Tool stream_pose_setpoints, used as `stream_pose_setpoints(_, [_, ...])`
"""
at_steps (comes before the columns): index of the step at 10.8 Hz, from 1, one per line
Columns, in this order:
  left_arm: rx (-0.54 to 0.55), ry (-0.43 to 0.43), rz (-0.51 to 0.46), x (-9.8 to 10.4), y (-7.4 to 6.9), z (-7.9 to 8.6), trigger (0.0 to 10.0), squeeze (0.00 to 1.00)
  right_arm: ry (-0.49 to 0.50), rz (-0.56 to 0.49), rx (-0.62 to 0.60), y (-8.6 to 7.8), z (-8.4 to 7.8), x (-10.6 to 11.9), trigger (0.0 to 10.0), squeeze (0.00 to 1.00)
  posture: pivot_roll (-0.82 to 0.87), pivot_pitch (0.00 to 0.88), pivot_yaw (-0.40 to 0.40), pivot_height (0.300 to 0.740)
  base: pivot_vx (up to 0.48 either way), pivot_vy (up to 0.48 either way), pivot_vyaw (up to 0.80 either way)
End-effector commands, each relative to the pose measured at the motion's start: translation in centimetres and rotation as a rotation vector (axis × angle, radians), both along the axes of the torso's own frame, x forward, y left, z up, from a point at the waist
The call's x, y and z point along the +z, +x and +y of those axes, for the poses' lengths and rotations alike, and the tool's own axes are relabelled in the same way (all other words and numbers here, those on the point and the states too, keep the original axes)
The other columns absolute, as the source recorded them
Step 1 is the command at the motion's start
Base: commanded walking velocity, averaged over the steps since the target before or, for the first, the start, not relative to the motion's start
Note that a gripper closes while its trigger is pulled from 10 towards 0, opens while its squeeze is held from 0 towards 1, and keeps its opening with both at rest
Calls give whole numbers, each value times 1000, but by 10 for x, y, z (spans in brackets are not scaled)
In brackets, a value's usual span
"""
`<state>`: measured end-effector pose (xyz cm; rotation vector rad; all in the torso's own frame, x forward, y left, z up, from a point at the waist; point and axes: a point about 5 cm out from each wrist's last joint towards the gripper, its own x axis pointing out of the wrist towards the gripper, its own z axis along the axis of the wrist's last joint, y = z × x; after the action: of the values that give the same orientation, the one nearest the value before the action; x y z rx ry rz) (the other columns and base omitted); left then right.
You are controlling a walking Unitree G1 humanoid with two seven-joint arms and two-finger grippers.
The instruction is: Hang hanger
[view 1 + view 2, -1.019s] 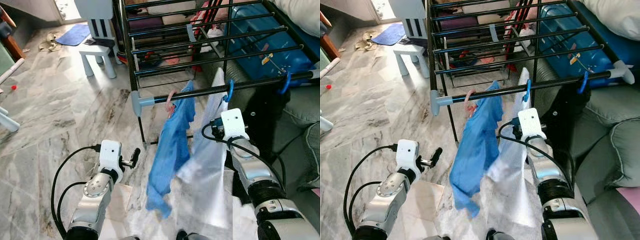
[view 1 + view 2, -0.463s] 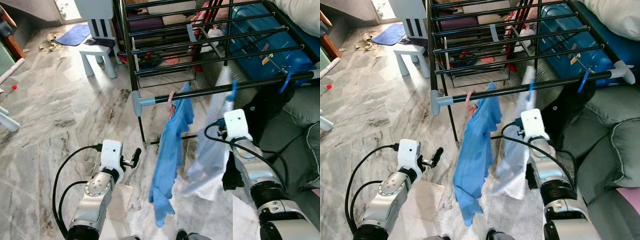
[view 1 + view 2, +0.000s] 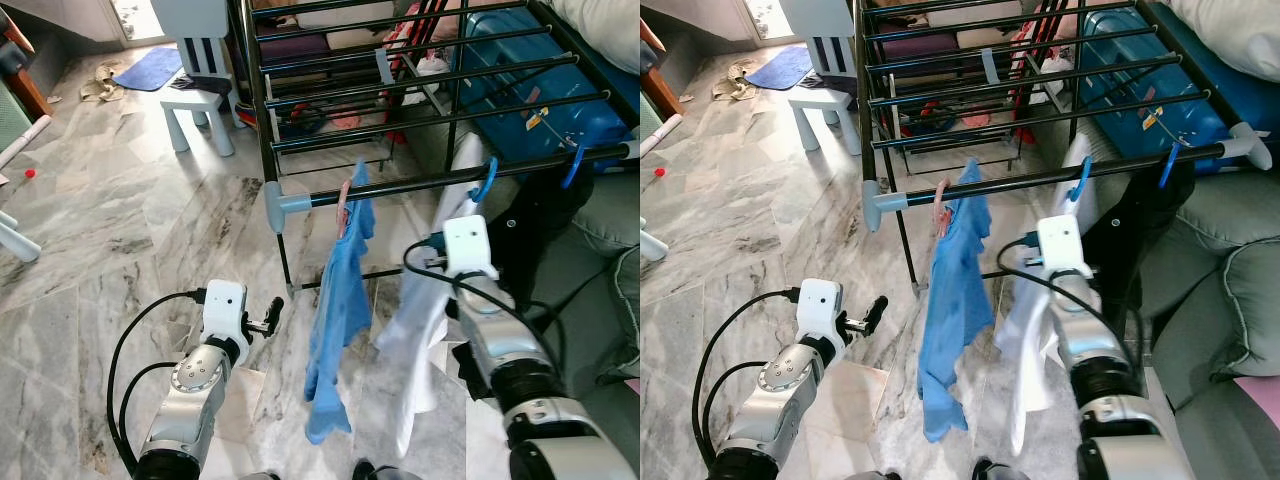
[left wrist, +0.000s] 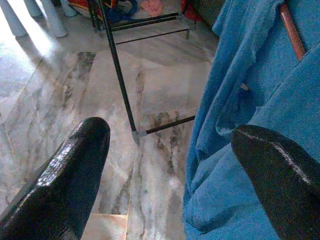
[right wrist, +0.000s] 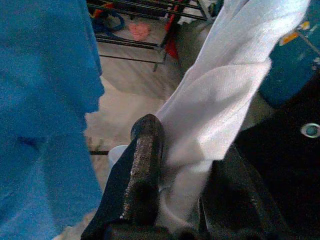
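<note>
Right wrist view: right gripper (image 5: 187,197) fingers are grasping white garment (image 5: 225,95), its blue hanger (image 3: 484,180) hooking over rail (image 3: 420,184) above fingers; releasing left. Left gripper (image 4: 165,170) is idling, released.

Blue shirts: one (image 3: 338,300), hanging from the front rail.
White cloths: one (image 3: 425,310), hanging beside the blue shirt.
Dark garments: one (image 3: 530,225), hanging further along the same rail.
Blue hanger hooks: two, one (image 3: 484,180) over the white cloth and one (image 3: 571,165) over the dark garment.
Pink hanger hooks: one (image 3: 343,203), over the blue shirt.
Drying racks: one (image 3: 400,95), black with grey rail caps.
Stools: one (image 3: 196,100), pale, on the floor.
Blue suitcases: one (image 3: 520,75), behind the rack.
Blue mats: one (image 3: 148,68), on the floor.
Grippers: two, left (image 3: 270,314) and right (image 5: 185,165).
</note>
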<state>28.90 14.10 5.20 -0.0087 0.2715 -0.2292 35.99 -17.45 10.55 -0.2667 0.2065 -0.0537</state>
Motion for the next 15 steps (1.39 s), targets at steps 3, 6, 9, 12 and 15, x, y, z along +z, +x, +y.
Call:
stream_pose_setpoints(3, [2, 23, 25, -4, -1, 4, 10000, 0, 10, 32, -7, -5, 2, -8, 667, 0, -77, 137, 52, 740, 0, 0, 0])
stream_pose_setpoints(6, [-1, 24, 30, -4, -1, 3, 10000, 0, 18, 34, 36, -8, 7, -10, 314, 0, -75, 139, 49, 740, 0, 0, 0])
stream_pose_setpoints(9, [2, 24, 36, -5, -2, 4, 10000, 0, -4, 42, 71, -13, 6, -13, 6392, 0, -79, 145, 51, 740, 0, 0, 0])
stream_pose_setpoints(12, [-3, 26, 40, -6, -3, 3, 10000, 0, -25, 28, 48, -14, 3, -11, 10000, 1000, -79, 148, 53, 740, 0, 0, 0])
stream_pose_setpoints(15, [0, 25, 42, -6, -4, 4, 10000, 0, -49, 15, 28, -12, 0, -6, 10000, 82, -77, 151, 51, 740, 0, 0, 0])
